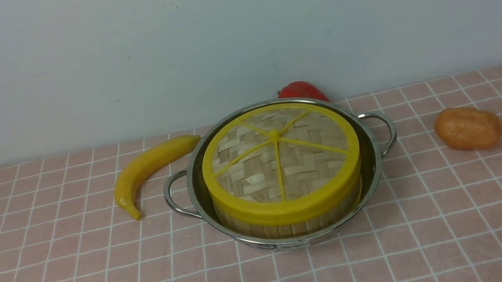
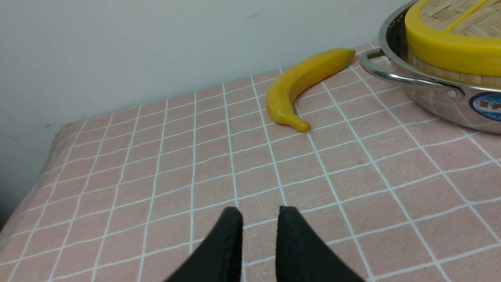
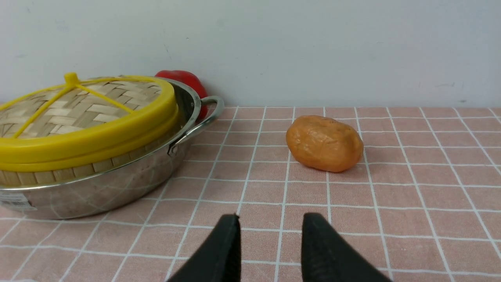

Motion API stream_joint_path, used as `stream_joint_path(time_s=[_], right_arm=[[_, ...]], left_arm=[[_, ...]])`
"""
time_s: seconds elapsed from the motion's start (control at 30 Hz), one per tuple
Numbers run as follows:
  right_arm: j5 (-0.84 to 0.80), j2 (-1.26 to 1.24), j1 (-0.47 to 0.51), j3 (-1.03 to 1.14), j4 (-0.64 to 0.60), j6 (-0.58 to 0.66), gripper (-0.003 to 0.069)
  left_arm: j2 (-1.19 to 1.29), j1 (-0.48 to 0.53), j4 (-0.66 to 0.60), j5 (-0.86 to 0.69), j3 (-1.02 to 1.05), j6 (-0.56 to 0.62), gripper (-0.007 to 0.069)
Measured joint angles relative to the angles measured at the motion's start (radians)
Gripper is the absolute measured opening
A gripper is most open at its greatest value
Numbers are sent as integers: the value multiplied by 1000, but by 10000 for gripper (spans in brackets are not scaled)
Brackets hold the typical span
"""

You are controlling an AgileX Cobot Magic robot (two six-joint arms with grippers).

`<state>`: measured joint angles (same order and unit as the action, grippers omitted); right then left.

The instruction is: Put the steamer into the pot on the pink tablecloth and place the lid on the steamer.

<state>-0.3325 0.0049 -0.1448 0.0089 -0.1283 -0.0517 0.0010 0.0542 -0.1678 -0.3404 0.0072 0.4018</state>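
Bamboo and steel stood stacked: the lid (image 1: 278, 157) capped the steamer (image 1: 288, 222) inside the pot (image 1: 372, 152), between two empty, parted hands, left hand (image 2: 258, 213) and right hand (image 3: 270, 221). The task looked complete; only withdrawal seemed left.

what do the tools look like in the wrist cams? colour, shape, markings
Only fingertips show. Left tool: two matte black fingers tapering to blunt tips, with no visible markings or cables. Right tool: same black tapered pair. Arms are out of frame in every view.
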Motion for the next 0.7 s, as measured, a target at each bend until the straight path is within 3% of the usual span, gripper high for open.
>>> stream_joint_path(time_s=[0.7], right_arm=[[0,0,0,0,0,0,240]], left_arm=[[0,0,0,0,0,0,170]])
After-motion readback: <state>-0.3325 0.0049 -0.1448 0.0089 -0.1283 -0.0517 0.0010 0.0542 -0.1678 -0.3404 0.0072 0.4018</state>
